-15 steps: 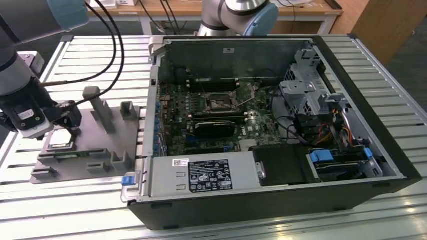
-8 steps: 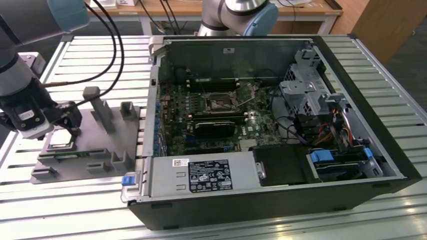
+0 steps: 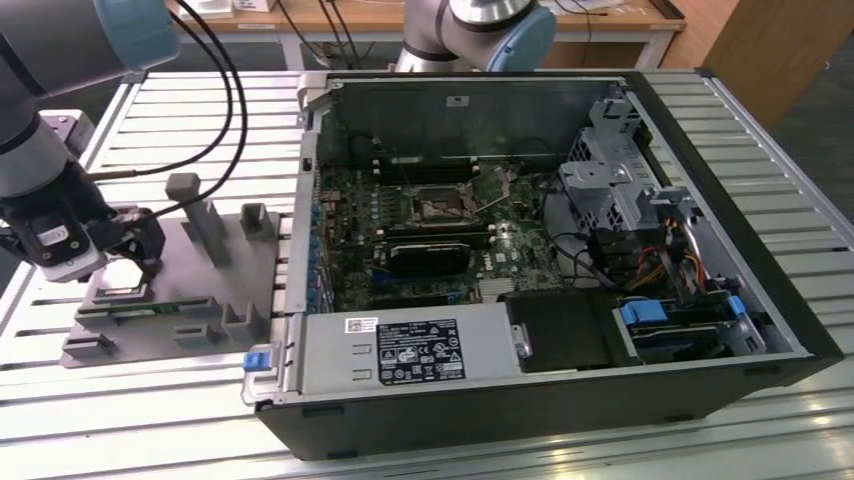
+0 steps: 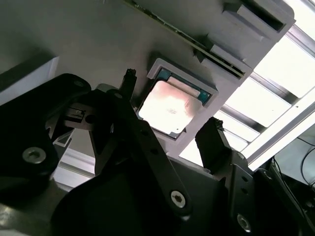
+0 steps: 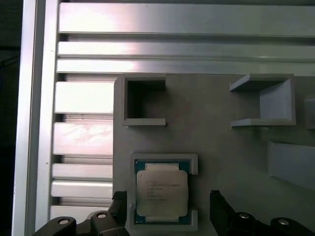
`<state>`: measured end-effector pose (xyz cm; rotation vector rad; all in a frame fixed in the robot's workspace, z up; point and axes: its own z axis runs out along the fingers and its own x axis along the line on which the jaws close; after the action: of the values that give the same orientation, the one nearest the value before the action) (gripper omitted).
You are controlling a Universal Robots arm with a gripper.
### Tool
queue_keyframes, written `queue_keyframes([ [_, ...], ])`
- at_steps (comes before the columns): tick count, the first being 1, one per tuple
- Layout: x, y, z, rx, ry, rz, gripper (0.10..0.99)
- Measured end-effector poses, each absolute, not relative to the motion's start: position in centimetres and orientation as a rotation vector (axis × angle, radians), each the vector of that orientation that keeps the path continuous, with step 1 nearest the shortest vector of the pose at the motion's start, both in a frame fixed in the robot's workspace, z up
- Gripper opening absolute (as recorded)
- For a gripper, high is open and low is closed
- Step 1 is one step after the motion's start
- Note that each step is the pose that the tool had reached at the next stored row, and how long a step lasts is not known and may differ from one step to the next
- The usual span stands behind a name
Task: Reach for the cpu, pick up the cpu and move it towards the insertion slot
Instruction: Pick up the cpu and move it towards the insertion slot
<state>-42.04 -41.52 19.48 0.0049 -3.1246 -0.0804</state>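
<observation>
Gripper [image 4: 170, 100] spread wide, straddling the cpu [image 5: 161, 189] and clear of it; cpu flat in fixture [image 5: 211, 142] pocket; slot [image 3: 438, 205] well apart, inside case [image 3: 561, 420].

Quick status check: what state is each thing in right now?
Small square silver-topped cpu: seated flat in its grey fixture pocket, not lifted.
Black end effector: open, straddling the cpu.
Square black insertion slot: dark centre, no chip in it.
Black computer case: lying with side open.
</observation>
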Motion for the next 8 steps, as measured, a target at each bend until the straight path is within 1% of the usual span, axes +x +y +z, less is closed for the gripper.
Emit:
queue_keyframes([
  [8, -42.25, -41.43, 18.97, 0.005, -3.125, -0.081, 0.761],
])
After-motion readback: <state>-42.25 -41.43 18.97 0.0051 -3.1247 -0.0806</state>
